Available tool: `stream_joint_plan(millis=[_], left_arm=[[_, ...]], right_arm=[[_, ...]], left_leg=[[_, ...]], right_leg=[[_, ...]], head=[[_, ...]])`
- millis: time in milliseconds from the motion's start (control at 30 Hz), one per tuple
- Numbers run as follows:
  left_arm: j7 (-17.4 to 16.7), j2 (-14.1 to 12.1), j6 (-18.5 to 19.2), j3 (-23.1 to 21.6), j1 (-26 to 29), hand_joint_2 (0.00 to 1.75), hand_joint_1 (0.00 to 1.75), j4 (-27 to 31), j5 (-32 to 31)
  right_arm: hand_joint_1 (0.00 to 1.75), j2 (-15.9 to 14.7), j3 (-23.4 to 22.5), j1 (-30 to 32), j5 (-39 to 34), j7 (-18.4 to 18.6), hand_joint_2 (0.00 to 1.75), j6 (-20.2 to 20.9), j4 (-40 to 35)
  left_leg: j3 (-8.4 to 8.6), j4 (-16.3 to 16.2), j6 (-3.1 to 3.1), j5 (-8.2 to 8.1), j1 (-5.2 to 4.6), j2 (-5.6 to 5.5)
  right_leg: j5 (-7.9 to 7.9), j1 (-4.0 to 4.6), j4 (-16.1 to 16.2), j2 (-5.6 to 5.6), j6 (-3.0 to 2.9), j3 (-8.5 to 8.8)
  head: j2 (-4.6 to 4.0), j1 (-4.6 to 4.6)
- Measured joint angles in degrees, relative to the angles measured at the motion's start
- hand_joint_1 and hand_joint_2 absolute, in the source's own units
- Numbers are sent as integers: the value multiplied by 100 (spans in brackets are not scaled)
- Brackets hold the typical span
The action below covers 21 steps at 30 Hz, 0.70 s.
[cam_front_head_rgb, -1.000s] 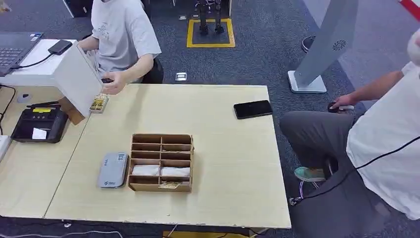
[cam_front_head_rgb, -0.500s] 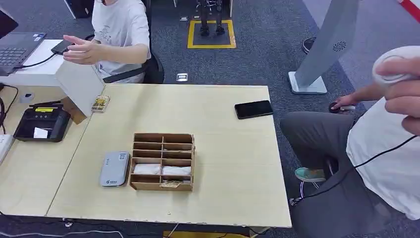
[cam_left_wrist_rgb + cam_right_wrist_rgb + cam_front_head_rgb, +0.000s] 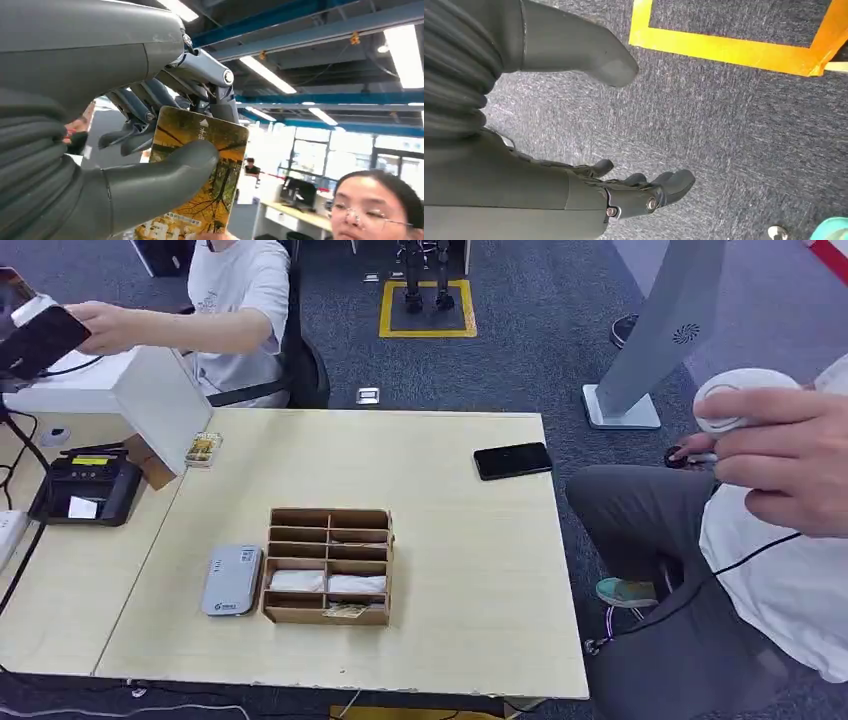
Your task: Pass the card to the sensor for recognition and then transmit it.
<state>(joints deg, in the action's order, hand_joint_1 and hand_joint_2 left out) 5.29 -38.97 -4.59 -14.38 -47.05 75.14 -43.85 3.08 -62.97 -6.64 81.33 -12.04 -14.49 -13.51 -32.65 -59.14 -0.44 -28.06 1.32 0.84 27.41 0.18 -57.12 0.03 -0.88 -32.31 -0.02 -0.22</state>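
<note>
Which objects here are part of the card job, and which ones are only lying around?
Part of the job:
- card, held by the left hand
- grey card reader
- wooden card box

Just lying about:
- black phone
- black terminal
- white box
- right hand, holding nothing

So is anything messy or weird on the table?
Mostly tidy. The white box at the table's far left corner stands upright, beside a small yellow card pack. The wooden organizer and grey reader sit straight.
</note>
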Motion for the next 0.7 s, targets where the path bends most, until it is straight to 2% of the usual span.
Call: stream_joint_plan(millis=[200,633,667,700], left_arm=[[-4,282,-146,-4,115,175,175,-273,-220],[48,494,-236,-15,309,175,175,-498,-277],[72,494,-227,-15,330,175,166,-513,-277],[87,494,-220,-15,349,175,0,-529,-275]], right_arm=[[0,0,55,-41,0,-4,175,0,0],[0,0,79,-30,-9,11,175,-2,0],[0,0,79,-24,-11,13,175,-2,0],[0,0,79,-18,-11,13,175,-2,0]], left_leg=[[0,0,2,4,-1,-5],[-5,0,3,2,-1,9],[-5,0,3,2,-1,9],[-5,0,3,2,-1,9]], right_leg=[[-2,0,0,-6,1,2],[-1,0,0,7,2,-5],[-2,0,0,8,2,-6],[-2,0,0,8,2,-7]], head=[[0,2],[0,2],[0,4],[0,0]])
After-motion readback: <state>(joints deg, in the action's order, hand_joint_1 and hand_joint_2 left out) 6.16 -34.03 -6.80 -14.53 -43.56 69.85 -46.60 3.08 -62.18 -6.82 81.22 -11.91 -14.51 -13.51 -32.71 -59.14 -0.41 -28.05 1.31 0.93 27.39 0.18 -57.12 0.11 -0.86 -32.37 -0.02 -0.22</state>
